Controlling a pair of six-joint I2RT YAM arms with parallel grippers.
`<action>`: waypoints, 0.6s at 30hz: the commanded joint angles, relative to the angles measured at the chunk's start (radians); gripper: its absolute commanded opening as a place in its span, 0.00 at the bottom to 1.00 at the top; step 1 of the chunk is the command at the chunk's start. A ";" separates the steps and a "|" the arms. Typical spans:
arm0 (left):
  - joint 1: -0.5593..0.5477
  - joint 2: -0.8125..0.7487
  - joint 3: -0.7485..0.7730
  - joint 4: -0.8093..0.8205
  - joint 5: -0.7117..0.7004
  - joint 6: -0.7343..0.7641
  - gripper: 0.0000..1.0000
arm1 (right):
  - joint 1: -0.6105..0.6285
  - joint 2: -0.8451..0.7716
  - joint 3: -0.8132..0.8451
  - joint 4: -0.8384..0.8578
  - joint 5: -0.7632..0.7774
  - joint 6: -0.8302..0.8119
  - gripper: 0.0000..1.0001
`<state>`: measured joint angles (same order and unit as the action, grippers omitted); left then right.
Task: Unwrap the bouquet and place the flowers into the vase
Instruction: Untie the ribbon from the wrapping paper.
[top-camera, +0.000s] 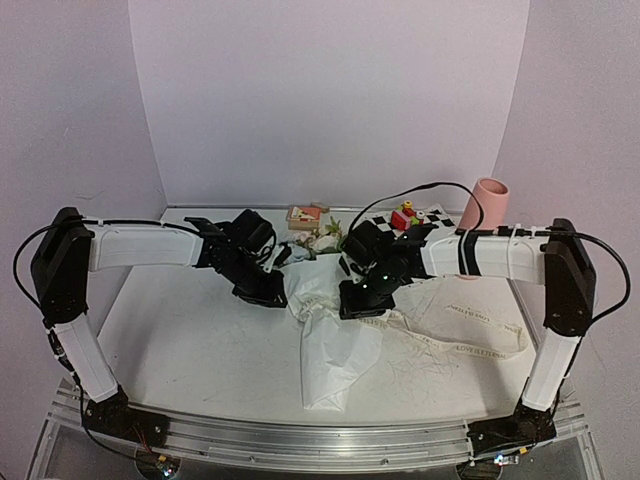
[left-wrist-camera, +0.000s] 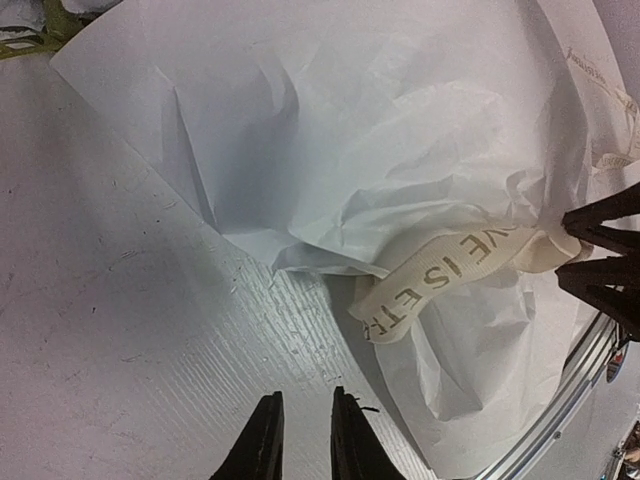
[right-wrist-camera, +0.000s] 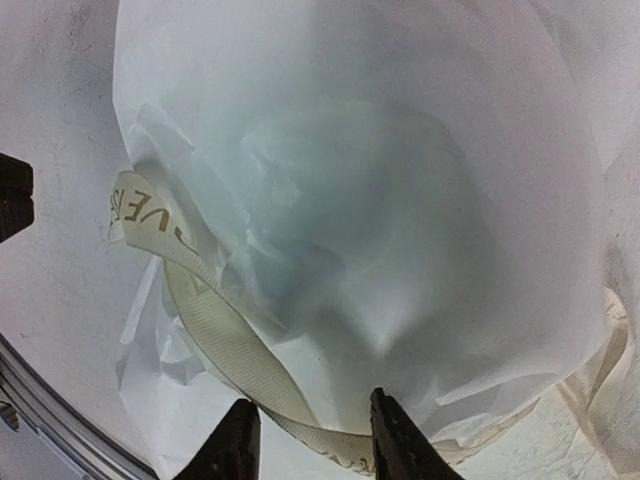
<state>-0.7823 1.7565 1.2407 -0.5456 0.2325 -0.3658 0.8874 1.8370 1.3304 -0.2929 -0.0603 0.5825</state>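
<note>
The bouquet's creased white paper (top-camera: 330, 350) lies on the bench (top-camera: 190, 340) between the two arms, running from its far end towards the near edge. The flowers (top-camera: 325, 238) show as a small cluster of pale blooms and green at that far end, just beyond both wrists. A cream printed ribbon (right-wrist-camera: 200, 310) curls over the paper and trails off in a loop on the right side. The right gripper (right-wrist-camera: 305, 410) is down on the paper, its jaws partly spread with the ribbon running across the gap between them; I cannot tell whether they actually pinch it. The left gripper (left-wrist-camera: 307, 400) sits low over bare bench just beside the paper's left edge, its jaws nearly together with a narrow gap and nothing in them. The pink vase (top-camera: 488, 205) stands at the far right of the bench, behind the right arm and well apart from the flowers, with some small coloured toy blocks (top-camera: 405, 217) just to its left.
</note>
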 joint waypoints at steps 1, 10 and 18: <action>0.008 -0.028 0.012 -0.023 -0.002 0.034 0.19 | 0.016 0.010 0.029 -0.072 0.027 -0.006 0.21; 0.009 -0.019 0.046 -0.022 0.020 0.047 0.19 | 0.019 -0.027 0.121 -0.077 0.028 -0.021 0.00; 0.009 -0.089 0.027 0.088 0.104 0.050 0.28 | 0.019 0.034 0.310 -0.077 -0.042 -0.042 0.00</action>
<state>-0.7776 1.7472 1.2430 -0.5351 0.2933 -0.3334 0.9039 1.8392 1.5369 -0.3376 -0.0671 0.5623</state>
